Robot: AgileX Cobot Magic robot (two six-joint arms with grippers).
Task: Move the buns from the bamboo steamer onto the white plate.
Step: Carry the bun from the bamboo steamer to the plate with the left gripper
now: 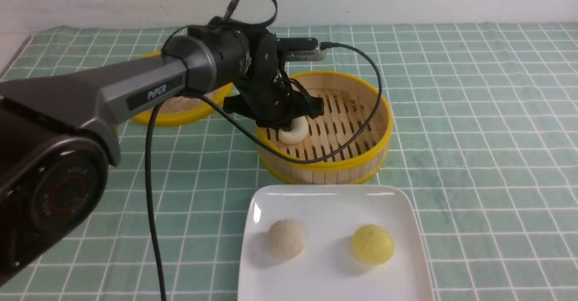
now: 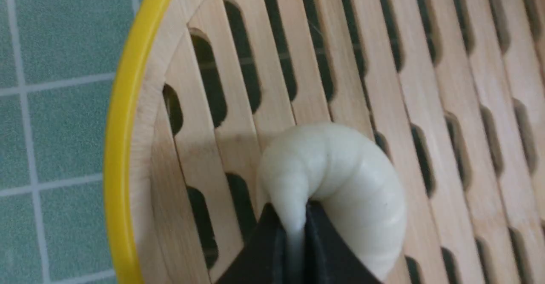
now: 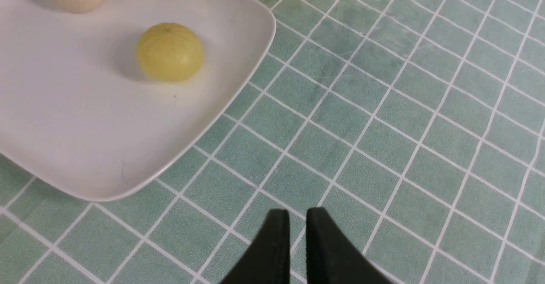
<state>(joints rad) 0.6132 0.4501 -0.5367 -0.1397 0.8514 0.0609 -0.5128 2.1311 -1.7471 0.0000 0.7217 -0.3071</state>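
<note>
Buns are two-thirds moved: two sit on the white plate, while the last bun (pinched in the closed left gripper) is in the steamer.

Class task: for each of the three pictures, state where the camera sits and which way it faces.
Front: between the arms, facing forward; left arm, steamer, plate.
Left wrist: on the left arm, looking down into the steamer; left claw pinching the white bun.
Right wrist: looking down at the cloth; right claw.
Shared: yellow bun in front and right wrist views.
</note>
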